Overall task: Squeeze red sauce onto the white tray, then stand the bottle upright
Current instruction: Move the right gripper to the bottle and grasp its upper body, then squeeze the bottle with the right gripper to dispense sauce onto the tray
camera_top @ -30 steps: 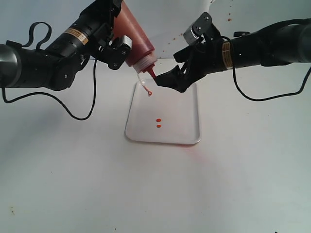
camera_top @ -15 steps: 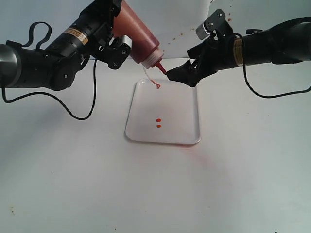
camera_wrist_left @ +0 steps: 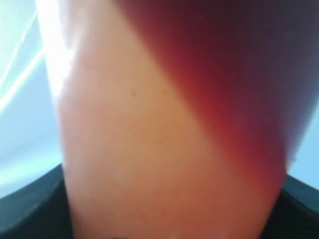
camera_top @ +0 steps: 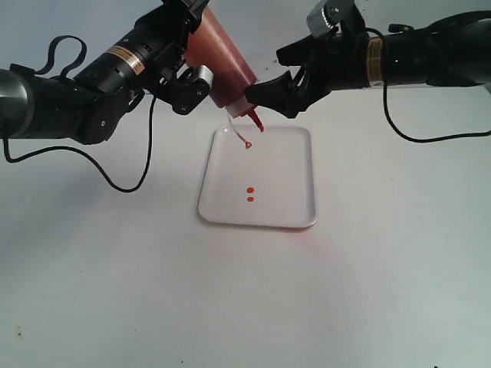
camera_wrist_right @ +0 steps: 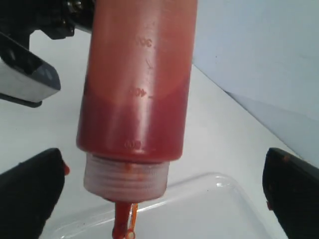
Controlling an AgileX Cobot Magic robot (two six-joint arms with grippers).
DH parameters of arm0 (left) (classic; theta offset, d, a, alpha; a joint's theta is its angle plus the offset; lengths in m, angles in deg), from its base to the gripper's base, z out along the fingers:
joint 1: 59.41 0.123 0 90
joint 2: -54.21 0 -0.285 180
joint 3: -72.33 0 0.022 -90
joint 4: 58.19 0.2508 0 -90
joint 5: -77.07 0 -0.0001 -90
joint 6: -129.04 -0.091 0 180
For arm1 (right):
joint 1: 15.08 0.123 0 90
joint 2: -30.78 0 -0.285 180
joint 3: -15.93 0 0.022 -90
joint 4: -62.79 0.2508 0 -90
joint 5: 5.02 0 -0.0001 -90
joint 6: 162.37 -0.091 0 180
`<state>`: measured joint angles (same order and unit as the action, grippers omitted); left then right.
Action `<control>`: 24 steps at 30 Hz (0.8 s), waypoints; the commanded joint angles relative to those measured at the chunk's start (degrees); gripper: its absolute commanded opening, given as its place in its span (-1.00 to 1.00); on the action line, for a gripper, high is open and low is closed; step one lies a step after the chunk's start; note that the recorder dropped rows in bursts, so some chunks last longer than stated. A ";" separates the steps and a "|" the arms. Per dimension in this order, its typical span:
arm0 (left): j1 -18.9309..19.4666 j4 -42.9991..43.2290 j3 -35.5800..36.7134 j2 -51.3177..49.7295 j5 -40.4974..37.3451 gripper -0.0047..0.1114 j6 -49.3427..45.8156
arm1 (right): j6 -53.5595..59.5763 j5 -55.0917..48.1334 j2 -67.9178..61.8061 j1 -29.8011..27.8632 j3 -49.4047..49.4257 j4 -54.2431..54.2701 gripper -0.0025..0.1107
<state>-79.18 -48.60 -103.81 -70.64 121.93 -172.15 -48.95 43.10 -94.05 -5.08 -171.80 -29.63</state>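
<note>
Bottle point(camera_top: 224, 65) sits upper middle of the exterior frame, tilted nozzle-down toward lower right. Left claw point(camera_top: 196, 55) is clamped across its body. It's a translucent plastic cylinder with red-brown sauce inside and a ribbed clear neck. Pointed nozzle point(camera_top: 255, 120) is smeared red. Small tethered cap point(camera_top: 247, 143) dangles below it, over the upper-left corner of the white tray point(camera_top: 288, 165).

Right wrist view shows an embossed scale point(camera_wrist_right: 137, 92) on the wall: "400" legible, other figures only partly. Right claw point(camera_top: 270, 97) is spread wide, one finger point(camera_wrist_right: 30, 199) each side of the neck, clear of the plastic, gripping nothing.

Tray is flat and glossy, rounded corners, low rim, on the white worktop point(camera_top: 115, 291). Two round drops of red sauce point(camera_top: 250, 189) lie mid-tray.

Yellow sticker point(camera_top: 123, 55) on left arm and yellow band point(camera_top: 373, 61) on right arm, text unreadable on both. Left wrist view is all blurred bottle wall.
</note>
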 commanded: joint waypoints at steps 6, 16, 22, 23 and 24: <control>-0.19 0.65 -0.91 1.04 2.86 -0.92 1.22 | 7.15 -9.31 0.58 6.51 -0.18 2.98 0.90; -0.19 1.23 -0.91 1.04 3.36 -0.92 1.22 | 7.92 -12.51 -0.11 7.46 -0.18 10.13 0.90; -0.19 1.23 -0.91 1.04 3.36 -0.92 1.22 | 7.46 -10.63 -4.17 7.92 -2.78 12.58 0.90; -0.19 1.23 -0.91 1.04 3.36 -0.92 1.22 | 7.18 -9.74 -4.77 8.07 -3.42 12.95 0.90; -0.19 1.23 -0.91 1.04 3.36 -0.92 1.22 | 6.68 -9.40 -5.25 8.30 -3.90 13.42 0.90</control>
<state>-79.18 -46.66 -103.81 -70.64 121.93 -172.15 -41.26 32.15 -97.93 2.65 -174.11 -17.74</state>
